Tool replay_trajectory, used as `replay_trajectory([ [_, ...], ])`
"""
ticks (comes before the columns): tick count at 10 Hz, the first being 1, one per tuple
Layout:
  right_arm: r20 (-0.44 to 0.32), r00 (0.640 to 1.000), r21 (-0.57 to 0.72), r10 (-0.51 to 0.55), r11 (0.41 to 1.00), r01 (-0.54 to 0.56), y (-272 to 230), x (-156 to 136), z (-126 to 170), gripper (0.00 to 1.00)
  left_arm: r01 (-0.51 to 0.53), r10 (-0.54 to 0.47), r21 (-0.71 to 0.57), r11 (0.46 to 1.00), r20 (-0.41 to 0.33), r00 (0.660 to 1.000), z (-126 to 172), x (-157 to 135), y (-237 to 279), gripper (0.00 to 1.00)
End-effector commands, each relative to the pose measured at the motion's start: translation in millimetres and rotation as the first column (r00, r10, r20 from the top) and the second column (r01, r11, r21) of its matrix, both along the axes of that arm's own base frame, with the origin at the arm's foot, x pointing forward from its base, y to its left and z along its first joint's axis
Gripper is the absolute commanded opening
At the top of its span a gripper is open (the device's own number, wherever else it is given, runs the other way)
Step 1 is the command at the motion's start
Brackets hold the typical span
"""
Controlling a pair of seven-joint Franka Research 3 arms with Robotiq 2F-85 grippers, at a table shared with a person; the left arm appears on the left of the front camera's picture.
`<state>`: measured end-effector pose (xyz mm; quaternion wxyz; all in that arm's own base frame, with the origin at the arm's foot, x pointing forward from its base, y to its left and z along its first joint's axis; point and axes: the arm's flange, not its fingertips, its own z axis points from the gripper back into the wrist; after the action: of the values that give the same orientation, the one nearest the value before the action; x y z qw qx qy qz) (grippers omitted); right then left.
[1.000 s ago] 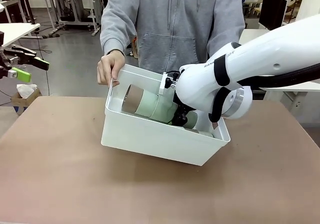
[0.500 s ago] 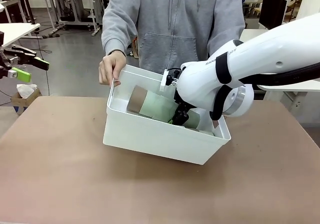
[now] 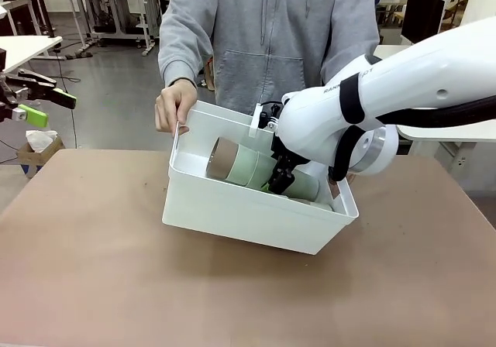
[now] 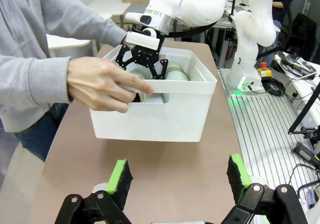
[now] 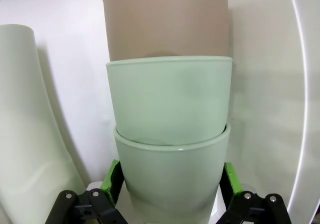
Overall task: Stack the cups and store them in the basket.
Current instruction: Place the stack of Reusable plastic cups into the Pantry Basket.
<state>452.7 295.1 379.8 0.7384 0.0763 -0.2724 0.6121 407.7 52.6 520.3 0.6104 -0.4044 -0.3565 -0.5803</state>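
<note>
My right gripper [image 5: 170, 204] is down inside the basket [image 3: 240, 211]; its two green pads stand on either side of the narrow end of the stack of cups [image 5: 167, 109], and whether they touch the plastic I cannot make out, because the bottom edge cuts the fingers off; I would say they are spread wide and no more clamped, but a light contact I cannot exclude. The stack lies straight ahead of my fingers: two mint cups nested and a tan one pushed in at the far end; how many more sit inside is hidden. Beside the stack, off my one finger, a further pale cup [image 5: 22, 124] shows only as a curved wall, its near end cut off. In the front view my right arm covers most of this gripper [image 3: 279, 178]; the stack [image 3: 248, 165] lies on its side in the basket, the tan end pointing away from my fingers.

The person's hand [image 3: 174, 107] holds the basket's rim at the short side far from my right fingers; the basket stands tilted on the table [image 3: 85, 254].

My left gripper [image 4: 177, 176] hangs apart from the basket, fingers released and wide, nothing between the pads; the basket [image 4: 175, 111] is well ahead of them.
</note>
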Motion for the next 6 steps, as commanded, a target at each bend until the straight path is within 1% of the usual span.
replay_trajectory([
  [1, -0.023, 1.0, -0.017, 0.004, 1.0, -0.004, -5, 1, 23, 1.0, -0.001, 0.001, 0.012, 1.0, -0.012, 1.0, 3, -1, 0, 1.0],
  [6, -0.003, 1.0, -0.073, 0.0, 0.997, 0.0, -34, 5, 46, 1.0, -0.001, 0.001, 0.012, 1.0, -0.012, 1.0, 3, -1, 0, 1.0],
])
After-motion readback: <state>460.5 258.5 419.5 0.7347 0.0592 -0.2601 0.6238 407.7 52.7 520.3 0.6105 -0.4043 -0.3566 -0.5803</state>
